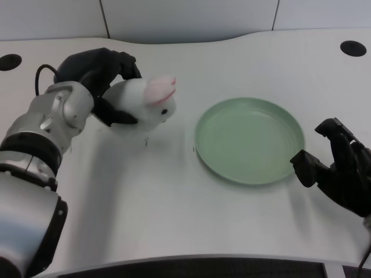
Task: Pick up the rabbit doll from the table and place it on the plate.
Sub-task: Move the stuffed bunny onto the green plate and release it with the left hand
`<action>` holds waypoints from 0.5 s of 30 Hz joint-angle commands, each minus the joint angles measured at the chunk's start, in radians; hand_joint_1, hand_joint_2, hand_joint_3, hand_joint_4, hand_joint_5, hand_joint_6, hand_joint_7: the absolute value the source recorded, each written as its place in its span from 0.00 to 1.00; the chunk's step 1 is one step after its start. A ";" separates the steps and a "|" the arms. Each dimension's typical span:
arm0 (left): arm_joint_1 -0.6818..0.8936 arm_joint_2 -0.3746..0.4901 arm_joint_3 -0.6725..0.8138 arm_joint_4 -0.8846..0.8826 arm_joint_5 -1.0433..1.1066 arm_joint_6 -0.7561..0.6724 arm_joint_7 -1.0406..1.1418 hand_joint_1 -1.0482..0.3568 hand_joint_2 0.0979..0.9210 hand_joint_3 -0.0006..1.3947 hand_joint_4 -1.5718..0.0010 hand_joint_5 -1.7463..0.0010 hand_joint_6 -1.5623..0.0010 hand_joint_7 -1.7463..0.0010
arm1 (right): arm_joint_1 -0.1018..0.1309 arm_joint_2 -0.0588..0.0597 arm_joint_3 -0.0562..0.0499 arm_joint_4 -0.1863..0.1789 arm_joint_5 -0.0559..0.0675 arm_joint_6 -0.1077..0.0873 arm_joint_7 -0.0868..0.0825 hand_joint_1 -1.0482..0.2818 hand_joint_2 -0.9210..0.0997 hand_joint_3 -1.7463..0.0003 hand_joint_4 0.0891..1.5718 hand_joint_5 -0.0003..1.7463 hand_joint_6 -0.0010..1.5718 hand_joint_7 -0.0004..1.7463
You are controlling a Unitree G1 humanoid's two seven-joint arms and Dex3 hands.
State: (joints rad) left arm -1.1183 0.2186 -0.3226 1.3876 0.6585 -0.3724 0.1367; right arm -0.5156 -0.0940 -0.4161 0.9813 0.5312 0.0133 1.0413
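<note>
In the upper left of the frame the left robot hand (98, 78) wraps its fingers around the rabbit doll (144, 104), gripping it seemingly just clear of the desk (174, 197), presumably for carrying right to the empty green plate (249, 140) nearby.

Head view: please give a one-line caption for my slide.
Left hand holds the white rabbit doll, left of the empty green plate.

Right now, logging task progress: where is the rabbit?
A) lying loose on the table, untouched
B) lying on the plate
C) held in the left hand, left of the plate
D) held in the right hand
C: the left hand grips the rabbit, which is left of the bare green plate.
</note>
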 commanded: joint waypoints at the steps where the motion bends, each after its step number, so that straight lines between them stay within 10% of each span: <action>1: -0.035 -0.013 -0.016 -0.003 0.006 -0.020 0.001 0.27 0.50 0.43 0.50 0.32 0.42 0.40 | 0.004 -0.008 -0.003 -0.002 0.004 -0.011 -0.003 0.33 0.00 0.82 0.53 1.00 0.42 1.00; 15: -0.103 -0.111 -0.099 -0.003 0.040 -0.050 0.002 0.31 0.80 0.15 0.53 0.33 0.45 0.41 | 0.004 0.000 -0.007 -0.003 0.011 -0.006 0.007 0.33 0.00 0.81 0.52 1.00 0.40 1.00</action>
State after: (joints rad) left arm -1.1940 0.1214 -0.4094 1.3865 0.6854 -0.4117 0.1365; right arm -0.5155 -0.0844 -0.4185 0.9815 0.5324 0.0100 1.0431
